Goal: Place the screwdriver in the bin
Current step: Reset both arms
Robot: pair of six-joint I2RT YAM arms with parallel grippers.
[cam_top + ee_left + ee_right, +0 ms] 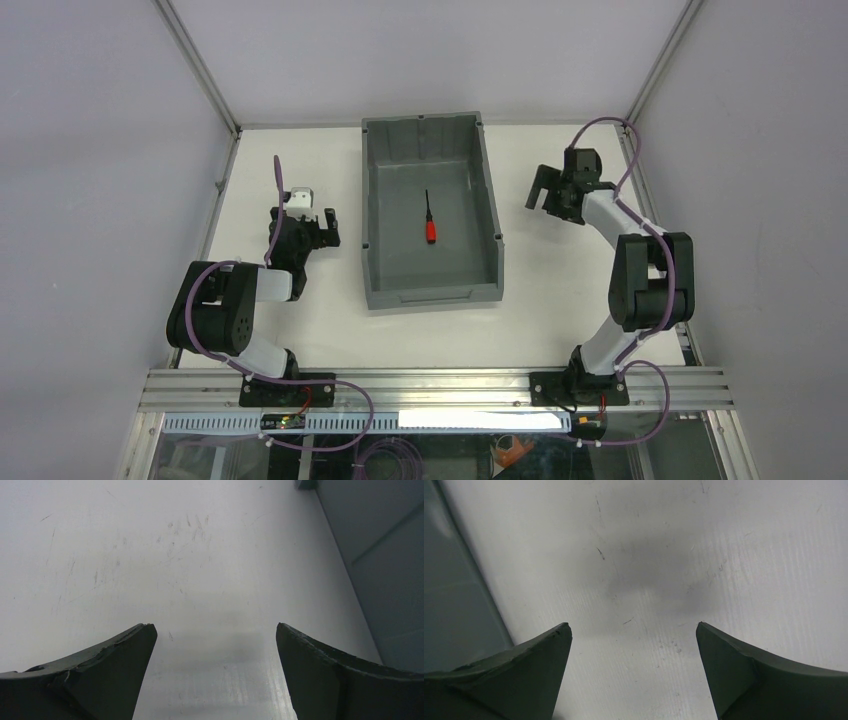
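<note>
Inside the bin [432,292], near the middle of its floor, lies the screwdriver [430,223]. Its red handle is toward the bin's low front lip and its thin black shaft points at the far wall. It seems to lie flat, though the overhead view is too small to be certain. Both grippers are outside the bin.

Left of the bin, just beside its left wall but apart from it, the left gripper [322,228] hangs over the white desk [560,300]. Its jaws are spread wide, with only scratched desk surface between the fingers [125,655]. The bin's grey outer wall runs along the right edge of that wrist view.

Right of the bin, near its far right corner, the right gripper [540,190] is likewise spread wide and holds nothing. Bare desk shows between its jaws, and the bin's wall lies at the left edge of its wrist view.
</note>
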